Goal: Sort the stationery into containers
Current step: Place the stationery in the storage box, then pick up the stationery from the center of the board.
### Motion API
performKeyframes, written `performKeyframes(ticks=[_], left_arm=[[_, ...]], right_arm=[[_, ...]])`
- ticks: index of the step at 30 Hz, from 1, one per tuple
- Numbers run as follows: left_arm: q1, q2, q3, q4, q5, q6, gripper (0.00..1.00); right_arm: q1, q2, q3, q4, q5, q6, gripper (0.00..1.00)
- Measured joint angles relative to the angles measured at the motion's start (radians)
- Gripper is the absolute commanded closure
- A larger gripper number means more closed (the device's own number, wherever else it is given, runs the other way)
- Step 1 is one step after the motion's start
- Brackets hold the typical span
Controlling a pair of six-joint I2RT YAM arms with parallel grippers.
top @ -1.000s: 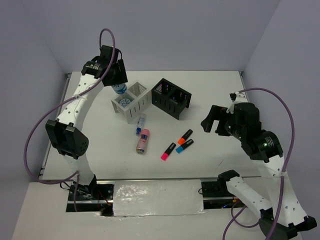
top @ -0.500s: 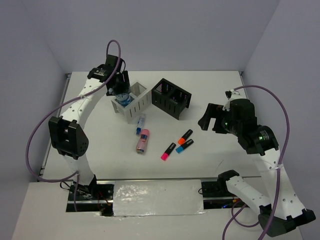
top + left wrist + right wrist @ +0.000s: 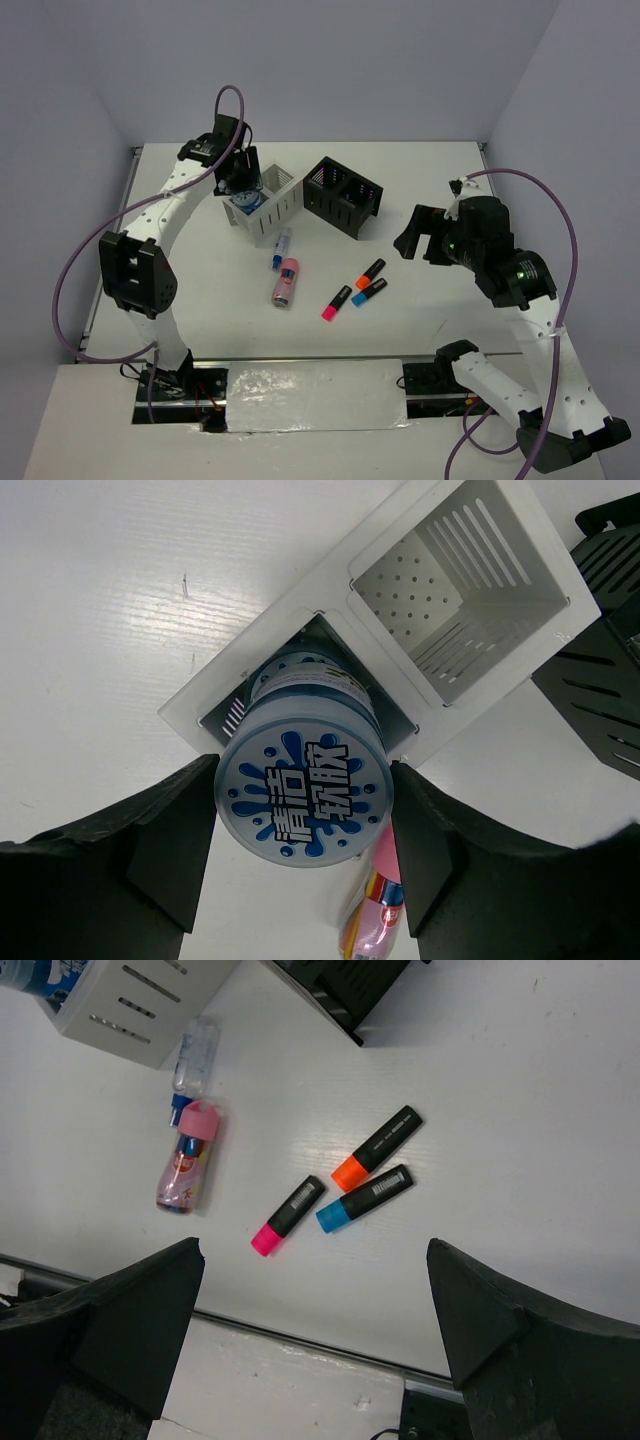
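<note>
- Carrying a pale-blue jar of cleaning gel, the left gripper (image 3: 300, 845) is now hanging right over the left compartment of the white box (image 3: 262, 640). A second ago it was standing off the box's far-left corner, so it has been swinging inward and coming down.
- Its fingers (image 3: 165, 850) are pressing on either side of the jar, which is pointing down into the opening and does not look to be resting inside yet.
- Under the held jar, what looks like the second jar (image 3: 300, 670) is already sitting in that same compartment. The neighbouring compartment with the dotted floor is lying bare.
- For the task, this is looking like the two jars being brought together in one compartment, with letting go as the step in hand. Sitting on its twin, the upper jar may be ending up proud of the rim.
- The right gripper (image 3: 314, 1260) is drifting slightly leftward compared with a second ago. It is hovering with its jaws spread wide, holding nothing, above the orange highlighter (image 3: 375, 1148), blue highlighter (image 3: 364, 1198) and pink highlighter (image 3: 288, 1216), all lying on the table (image 3: 450, 180).
- The pink tube (image 3: 187, 1160) and blue-white stick (image 3: 192, 1065) are lying end to end just in front of the white box, unsorted. The black box (image 3: 345, 215) is showing nothing inside.
</note>
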State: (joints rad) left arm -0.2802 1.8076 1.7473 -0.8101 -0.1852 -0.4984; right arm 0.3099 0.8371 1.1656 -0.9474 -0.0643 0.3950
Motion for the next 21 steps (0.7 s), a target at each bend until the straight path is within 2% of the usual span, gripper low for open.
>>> performKeyframes(ticks=[1, 2, 3, 9, 14, 16, 21], left_arm=[[0.000, 0.000, 0.000, 0.000, 0.000, 0.000, 0.19], [0.000, 0.000, 0.000, 0.001, 0.000, 0.003, 0.07], [0.000, 0.000, 0.000, 0.001, 0.000, 0.006, 0.02], [-0.003, -0.021, 0.047, -0.019, 0.027, 0.023, 0.01], [-0.049, -0.111, 0.071, -0.060, 0.023, 0.027, 0.01], [-0.118, -0.174, 0.020, -0.059, -0.002, 0.019, 0.01], [-0.407, -0.276, -0.192, -0.069, -0.029, -0.063, 0.01]], right_arm=[[0.000, 0.000, 0.000, 0.002, -0.002, 0.000, 0.00], [0.000, 0.001, -0.001, 0.003, -0.003, 0.000, 0.00], [0.000, 0.002, -0.002, 0.005, -0.004, 0.000, 0.00], [0.000, 0.010, -0.017, 0.011, -0.010, 0.001, 0.00], [0.000, 0.020, -0.021, 0.012, -0.016, 0.005, 0.00], [0.000, 0.026, -0.022, 0.012, -0.014, 0.009, 0.00], [0.002, 0.051, -0.023, 0.010, 0.001, 0.020, 0.00]])
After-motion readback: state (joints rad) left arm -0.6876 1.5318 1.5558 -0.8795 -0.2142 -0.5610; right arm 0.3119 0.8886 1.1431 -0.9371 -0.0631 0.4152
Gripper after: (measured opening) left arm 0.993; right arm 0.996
